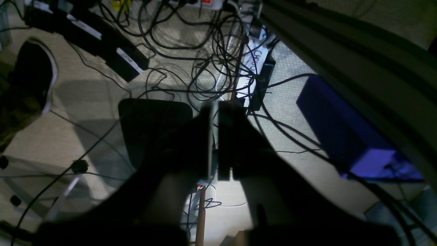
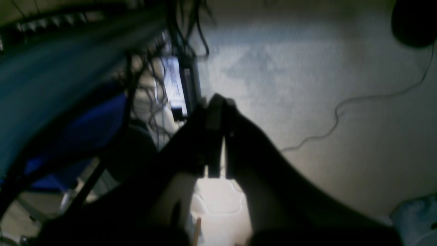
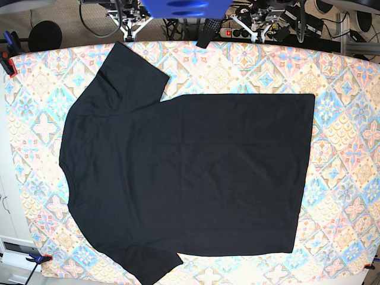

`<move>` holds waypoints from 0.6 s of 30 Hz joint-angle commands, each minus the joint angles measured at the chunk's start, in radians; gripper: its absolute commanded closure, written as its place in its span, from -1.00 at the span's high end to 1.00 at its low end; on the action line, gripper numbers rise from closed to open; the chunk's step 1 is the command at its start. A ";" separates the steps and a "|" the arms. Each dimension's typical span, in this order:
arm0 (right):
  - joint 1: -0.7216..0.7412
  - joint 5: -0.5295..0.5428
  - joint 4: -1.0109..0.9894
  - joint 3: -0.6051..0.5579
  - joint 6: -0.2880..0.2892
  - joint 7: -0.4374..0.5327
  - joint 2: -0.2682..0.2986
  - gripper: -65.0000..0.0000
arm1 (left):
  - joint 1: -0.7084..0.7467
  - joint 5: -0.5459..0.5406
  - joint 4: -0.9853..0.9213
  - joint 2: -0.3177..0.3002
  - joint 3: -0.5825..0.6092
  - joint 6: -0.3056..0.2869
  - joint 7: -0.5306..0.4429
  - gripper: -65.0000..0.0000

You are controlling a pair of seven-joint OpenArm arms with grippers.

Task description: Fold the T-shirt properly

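The black T-shirt (image 3: 190, 178) lies spread flat on the patterned tablecloth (image 3: 344, 119) in the base view. Its neck end is at the left, its hem at the right, and one sleeve (image 3: 133, 65) points to the far edge while the other (image 3: 148, 264) points to the near edge. Neither gripper is over the shirt. The left wrist view shows my left gripper (image 1: 215, 106) shut with nothing in it, hanging over the cable-strewn floor. My right gripper (image 2: 220, 99) is also shut and empty, above bare carpet.
Behind the table's far edge lie tangled cables (image 1: 191, 51), a power strip (image 3: 237, 31) and a blue box (image 1: 341, 136). Clamps (image 3: 7, 59) hold the tablecloth at the left corners. The arm bases stand at the table's far edge.
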 commanded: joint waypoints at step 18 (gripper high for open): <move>0.007 0.005 0.004 -0.001 -0.001 -0.010 0.001 -0.99 | -0.012 0.000 0.040 0.003 0.001 -0.006 -0.005 -0.95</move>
